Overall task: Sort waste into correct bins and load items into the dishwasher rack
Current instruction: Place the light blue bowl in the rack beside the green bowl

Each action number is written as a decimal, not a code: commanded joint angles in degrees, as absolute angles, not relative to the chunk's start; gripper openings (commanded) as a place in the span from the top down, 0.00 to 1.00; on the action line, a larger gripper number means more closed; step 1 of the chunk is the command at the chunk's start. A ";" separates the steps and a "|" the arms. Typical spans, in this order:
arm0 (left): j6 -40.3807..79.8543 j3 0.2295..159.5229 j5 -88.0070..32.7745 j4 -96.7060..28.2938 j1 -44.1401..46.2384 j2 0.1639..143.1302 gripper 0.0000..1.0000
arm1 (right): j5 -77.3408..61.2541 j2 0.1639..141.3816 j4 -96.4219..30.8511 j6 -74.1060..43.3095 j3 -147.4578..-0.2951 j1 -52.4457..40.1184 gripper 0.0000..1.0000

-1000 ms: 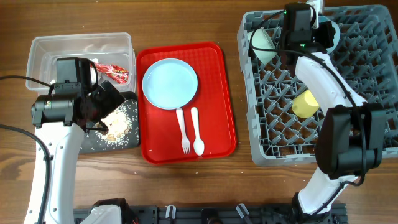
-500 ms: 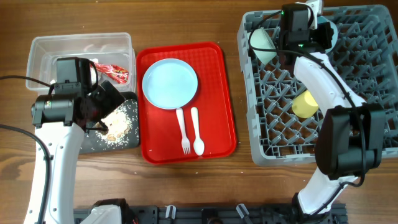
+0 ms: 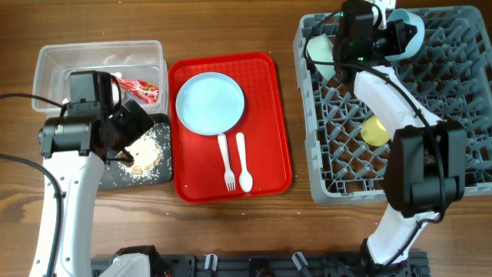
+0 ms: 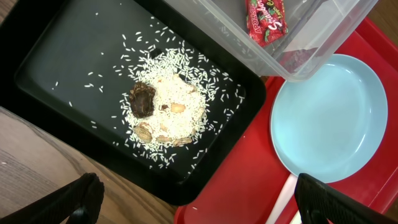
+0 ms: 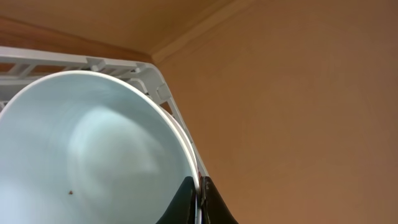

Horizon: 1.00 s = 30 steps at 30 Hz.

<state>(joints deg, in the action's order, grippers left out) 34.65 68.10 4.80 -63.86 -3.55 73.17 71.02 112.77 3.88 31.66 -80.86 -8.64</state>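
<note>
My right gripper (image 3: 387,35) is shut on the rim of the pale blue bowl (image 3: 406,35), holding it tilted on edge at the back of the grey dishwasher rack (image 3: 461,185). The right wrist view shows the jaws (image 5: 199,193) pinching that bowl (image 5: 87,149). A mint-green bowl (image 3: 321,55) and a yellow cup (image 3: 374,129) lie in the rack. My left gripper (image 4: 202,205) is open and empty over the black tray (image 4: 62,62) with rice scraps (image 4: 165,115). The red wrapper (image 3: 141,90) lies in the clear tub (image 3: 54,58). The tissue ball is hidden.
The flat red serving tray (image 3: 269,138) in the middle holds the pale blue plate (image 3: 211,102), a white fork (image 3: 228,161) and a white spoon (image 3: 244,161). The left arm (image 3: 73,185) covers part of the tub and black tray.
My right gripper has turned slightly with the blue bowl, tipping it more on edge at the rack's rear. The left arm has not moved.
</note>
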 commanded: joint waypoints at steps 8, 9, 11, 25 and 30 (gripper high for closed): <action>34.98 68.25 4.78 -63.68 -3.88 72.97 0.00 | 64.01 118.06 0.27 27.62 -80.97 -13.98 0.95; 34.98 68.25 4.78 -63.68 -3.88 72.97 0.00 | 61.95 118.06 -2.00 25.43 -80.97 -14.85 0.94; 34.98 68.25 4.78 -63.68 -3.88 72.97 0.00 | 59.86 117.97 -6.13 19.79 -80.99 -16.19 0.94; 34.98 68.25 4.75 -63.94 -3.88 72.97 0.00 | 10.72 92.97 -34.11 2.04 -80.99 -15.97 0.40; 34.96 68.25 4.78 -64.14 -3.88 72.97 0.00 | -20.60 93.45 -43.05 -7.94 -80.97 -18.85 0.42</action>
